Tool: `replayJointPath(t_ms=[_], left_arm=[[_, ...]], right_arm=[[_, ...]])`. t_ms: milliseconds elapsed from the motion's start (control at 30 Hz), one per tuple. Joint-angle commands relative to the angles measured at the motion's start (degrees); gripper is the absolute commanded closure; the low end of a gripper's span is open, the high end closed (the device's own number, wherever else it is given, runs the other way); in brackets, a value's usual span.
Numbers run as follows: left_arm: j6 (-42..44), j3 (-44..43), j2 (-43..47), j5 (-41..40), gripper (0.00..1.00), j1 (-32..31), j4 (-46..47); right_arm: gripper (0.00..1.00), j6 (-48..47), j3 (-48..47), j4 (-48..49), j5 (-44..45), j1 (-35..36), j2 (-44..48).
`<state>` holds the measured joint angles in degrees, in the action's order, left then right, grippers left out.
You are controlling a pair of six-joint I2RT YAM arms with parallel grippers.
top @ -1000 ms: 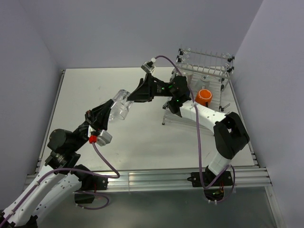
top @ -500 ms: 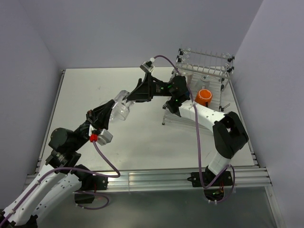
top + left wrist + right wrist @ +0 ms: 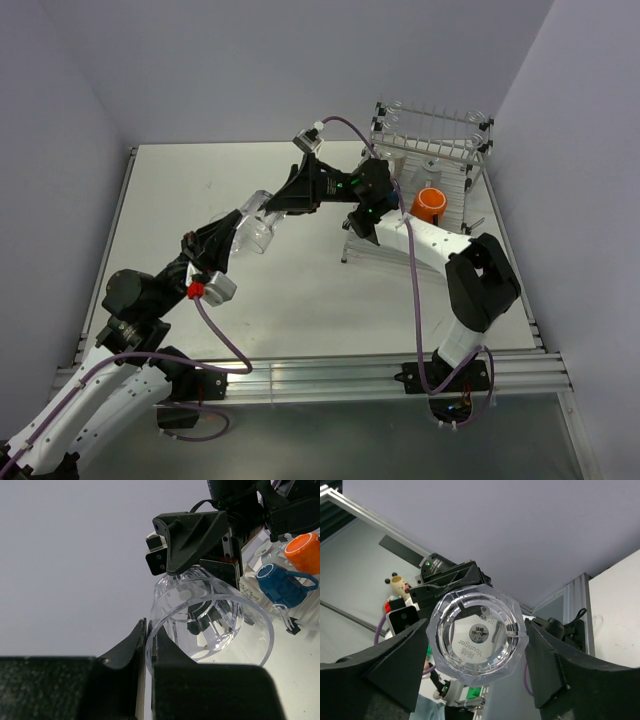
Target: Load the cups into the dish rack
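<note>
A clear glass tumbler [image 3: 256, 226] hangs on its side in the air above the middle of the table. My left gripper [image 3: 238, 234] is shut on its rim, one finger inside the mouth and one outside [image 3: 147, 630]. My right gripper [image 3: 277, 205] comes from the opposite side, and its two fingers [image 3: 402, 662] press against the tumbler's faceted base [image 3: 477, 637]. The dish rack [image 3: 472, 160] stands at the back right with an orange mug [image 3: 430, 204] in it. The left wrist view shows a blue mug [image 3: 280, 582] beside the orange mug [image 3: 306, 550].
The rack sits close to the right wall and the table's back edge. The right arm [image 3: 440, 245] stretches across in front of the rack. The table's near part is bare.
The right gripper's jaws stayed around the tumbler's base. The tumbler and both arms have barely shifted.
</note>
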<state>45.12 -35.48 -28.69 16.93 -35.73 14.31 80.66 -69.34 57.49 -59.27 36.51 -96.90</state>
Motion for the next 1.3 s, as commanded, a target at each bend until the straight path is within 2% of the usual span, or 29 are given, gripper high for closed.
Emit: replayJointPath(t_ms=[0, 100, 167, 233, 333, 367, 433, 600, 667, 700, 767, 800, 833, 900, 933, 967, 1000, 1067, 1167, 1267], left_arm=[[-0.65, -1.43, 0.12, 1.09, 1.00, -0.22, 1.52], [-0.30, -1.43, 0.03, 0.74, 1.00, -0.22, 1.25], [-0.21, -1.43, 0.12, 0.91, 0.90, -0.22, 0.90], [0.31, -1.43, 0.12, 1.18, 0.75, -0.22, 0.46], [0.84, -1.34, 0.12, 1.00, 0.59, -0.31, -0.33], [0.84, -1.34, 0.12, 0.83, 0.55, -0.22, -0.42], [1.02, -1.25, 0.21, 0.48, 0.46, -0.31, -0.51], [1.19, -1.16, 0.47, -0.05, 0.30, -0.22, -0.15], [1.28, -1.25, 0.82, 0.12, 0.25, -0.22, -0.59], [1.46, -1.25, 1.35, 0.21, 0.19, -0.22, -1.12], [1.46, -1.08, 1.88, 0.12, 0.16, -0.22, -1.47], [1.46, -1.08, 2.32, -0.14, 0.16, -0.22, -1.73], [1.37, -1.16, 2.49, -0.32, 0.15, -0.22, -2.35], [1.20, -1.25, 3.02, -1.02, 0.14, -0.22, -2.96], [0.76, -1.34, 3.20, -1.46, 0.13, -0.22, -3.40], [0.32, -1.52, 3.37, -1.72, 0.12, -0.22, -3.67], [-0.21, -1.60, 3.72, -2.33, 0.11, -0.22, -4.02], [-1.00, -2.22, 4.08, -2.95, 0.10, -0.31, -6.04], [-1.09, -2.75, 4.60, -4.62, 0.01, -0.22, -9.28], [-2.49, -3.27, 4.61, -5.68, 0.01, -0.22, -11.31]], right_arm=[[0.30, -0.51, -2.73, 3.94, 0.12, 0.75, 0.31], [0.41, -0.68, -2.47, 3.85, -0.06, 0.75, 0.57], [0.49, -0.68, -2.47, 3.85, -0.15, 0.75, 0.66], [0.55, -0.86, -2.46, 3.85, -0.24, 0.75, 0.75], [0.76, -1.03, -2.29, 3.68, -0.50, 0.67, 0.93], [0.91, -1.12, -2.20, 3.50, -0.59, 0.67, 1.27], [1.00, -1.38, -1.76, 2.98, -0.85, 0.49, 1.63], [1.00, -4.10, -0.45, 0.26, -1.12, -0.91, 3.38], [1.00, -6.03, -0.09, -3.95, -1.20, -2.22, 4.35], [1.00, -8.83, -0.09, -5.97, -1.20, -2.93, 4.79], [1.00, -12.96, -0.62, -14.92, -0.86, -4.25, 6.37], [1.00, -18.03, -1.14, -18.35, -0.59, -5.74, 6.98], [1.00, -20.78, -1.84, -27.00, -0.07, -6.53, 7.95], [1.00, -31.14, -5.35, -37.05, 2.39, -8.81, 9.01], [1.00, -34.83, -6.93, -47.37, 3.79, -9.44, 10.06], [1.00, -38.70, -9.56, -52.09, 5.29, -10.14, 10.68], [1.00, -45.35, -10.45, -55.70, 8.08, -10.75, 11.29], [1.00, -52.14, -12.56, -63.18, 9.95, -12.51, 13.84], [1.00, -60.23, -15.64, -72.50, 15.31, -14.97, 16.21], [1.00, -69.10, -19.32, -81.64, 20.75, -17.70, 17.71]])
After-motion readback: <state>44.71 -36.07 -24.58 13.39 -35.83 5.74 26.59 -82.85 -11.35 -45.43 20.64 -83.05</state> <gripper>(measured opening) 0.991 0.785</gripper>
